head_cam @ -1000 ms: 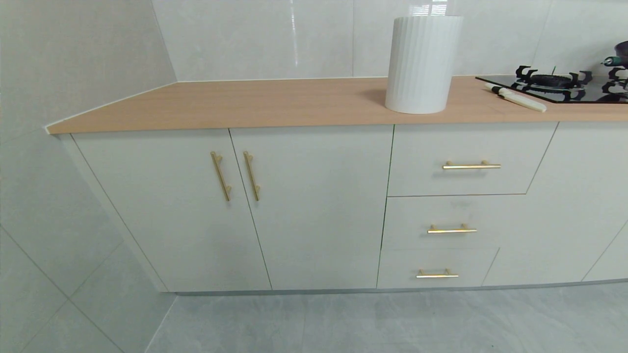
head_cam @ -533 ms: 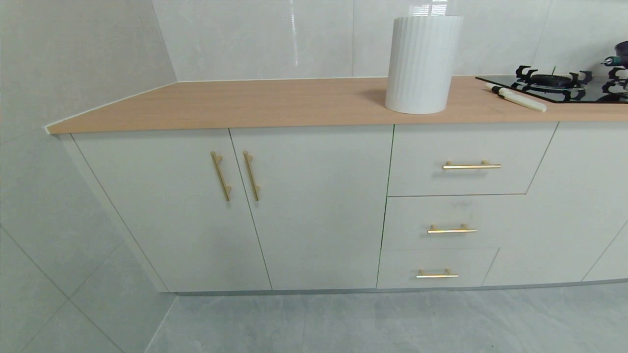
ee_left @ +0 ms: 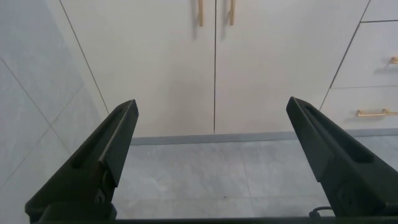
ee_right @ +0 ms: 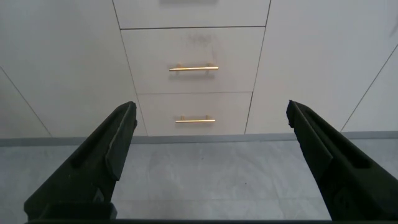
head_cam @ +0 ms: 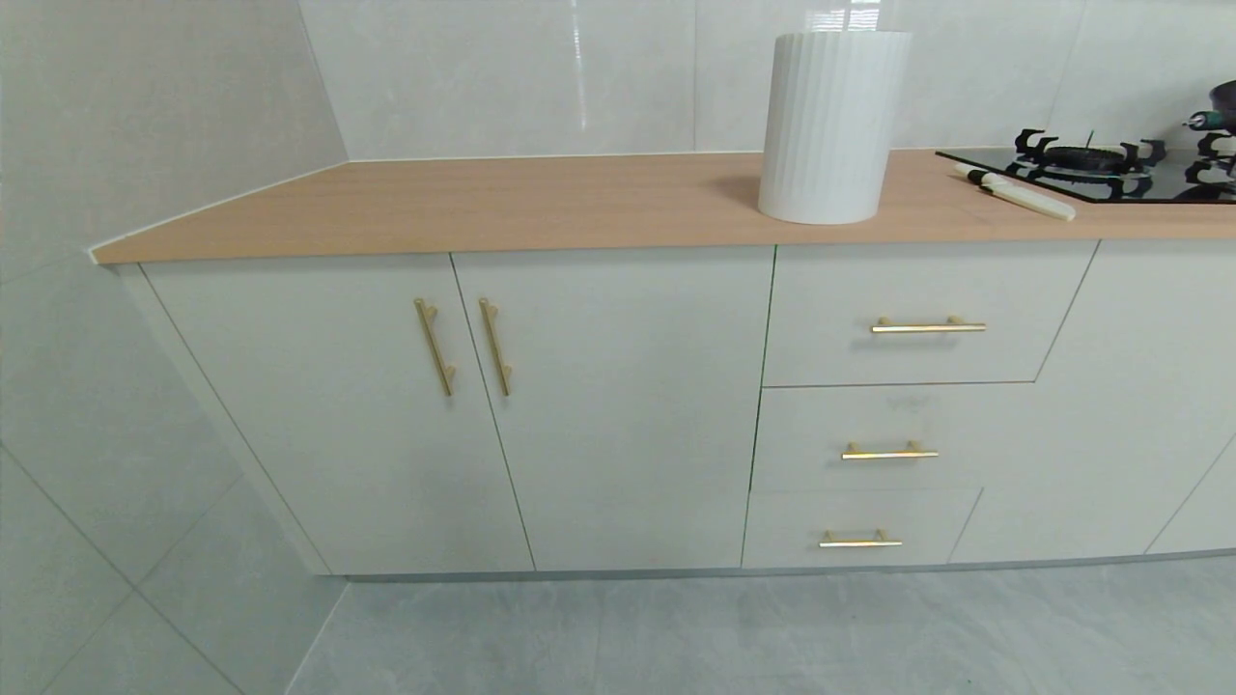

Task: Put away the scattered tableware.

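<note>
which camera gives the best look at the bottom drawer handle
The right wrist view: the bottom drawer handle sits whole and square-on near the middle. The head view shows the handle whole too, but from above and farther off. The left wrist view catches it obliquely, running out at the picture's edge.

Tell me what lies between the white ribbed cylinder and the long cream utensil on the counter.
Nothing: the head view shows bare wooden countertop between the white ribbed cylinder and the long cream utensil.
</note>
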